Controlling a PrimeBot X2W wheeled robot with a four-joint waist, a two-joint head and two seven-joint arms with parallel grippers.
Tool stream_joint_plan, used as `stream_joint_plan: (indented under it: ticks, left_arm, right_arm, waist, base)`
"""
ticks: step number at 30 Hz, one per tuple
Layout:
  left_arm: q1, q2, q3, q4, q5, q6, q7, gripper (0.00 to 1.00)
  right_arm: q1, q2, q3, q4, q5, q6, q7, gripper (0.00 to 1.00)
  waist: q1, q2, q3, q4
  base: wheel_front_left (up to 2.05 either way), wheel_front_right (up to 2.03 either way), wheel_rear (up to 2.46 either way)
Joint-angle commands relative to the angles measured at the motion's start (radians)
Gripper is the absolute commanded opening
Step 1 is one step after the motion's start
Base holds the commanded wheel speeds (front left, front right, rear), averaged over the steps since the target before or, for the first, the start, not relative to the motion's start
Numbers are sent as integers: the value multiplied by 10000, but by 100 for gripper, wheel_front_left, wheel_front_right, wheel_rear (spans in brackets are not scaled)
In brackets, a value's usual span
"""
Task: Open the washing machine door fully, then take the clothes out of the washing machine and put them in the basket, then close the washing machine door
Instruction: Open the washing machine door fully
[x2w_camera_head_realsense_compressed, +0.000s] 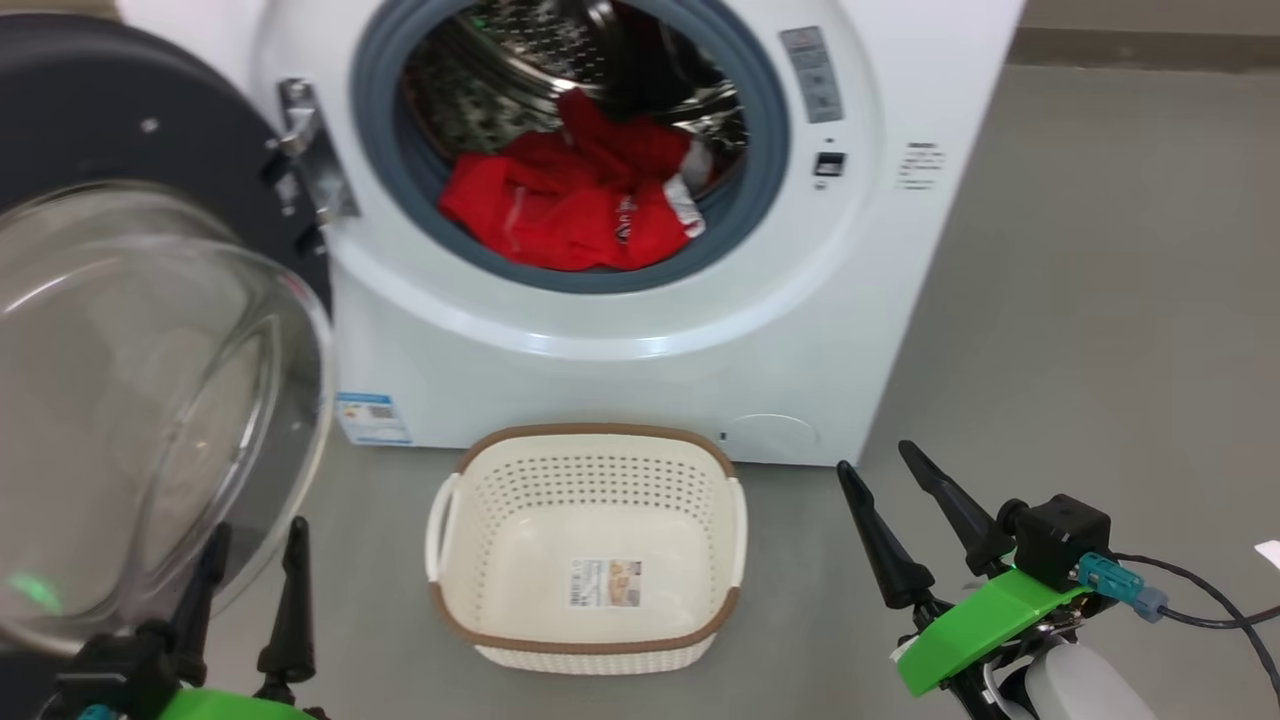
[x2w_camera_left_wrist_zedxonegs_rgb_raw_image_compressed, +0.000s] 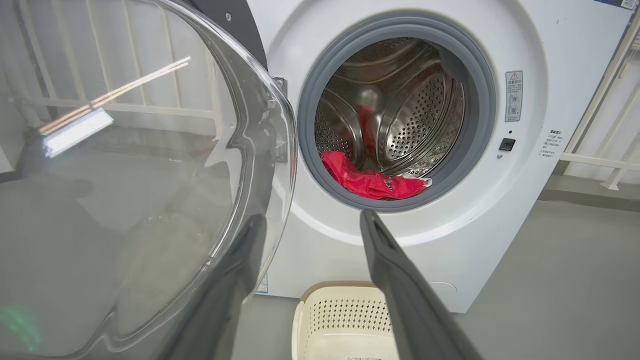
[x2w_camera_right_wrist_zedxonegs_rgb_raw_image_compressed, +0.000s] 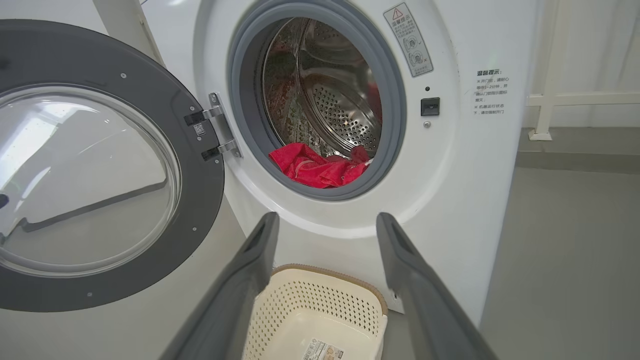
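Tools: our left tool sits low beside the glass bowl of the washing machine door, fingers parted, holding nothing. Our right tool hangs off to the right above the floor, also spread wide and empty.
Door: swung out on its hinge to our left; looks fully open to us, so step 1 seems done.
Step in hand: getting the clothes out. They lie at the front lip of the drum, inside the washing machine.
Next move: we reckon 1 tool has to reach through the grey gasket and pinch a raised fold of fabric, then lift it clear of the lip.
Basket: the basket sits on the floor right below the opening, nothing in it but a paper label.
Materials: red cloth is soft and crumpled with white trim; drum is perforated shiny steel; door rim dark, window clear and bulging; basket is cream plastic, holed walls, brown woven-look rim.
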Motion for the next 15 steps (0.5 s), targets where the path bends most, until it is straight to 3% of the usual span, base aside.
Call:
stream_joint_plan:
  ticks: [1,15]
  left_arm:
    - [-145,158,442,-316,225,-67,-81,100]
    - [59,-324,1162,-295,949,-558,-81,100]
  right_arm:
    - [-258,-71,186,-283,52,16,-118,100]
    - [-348,-122,-17,-398,4,16,-118,100]
  waist:
    - [0,0,18,-560]
    - [0,0,147,-1503]
  base:
    - [0,0,0]
    - [0,0,0]
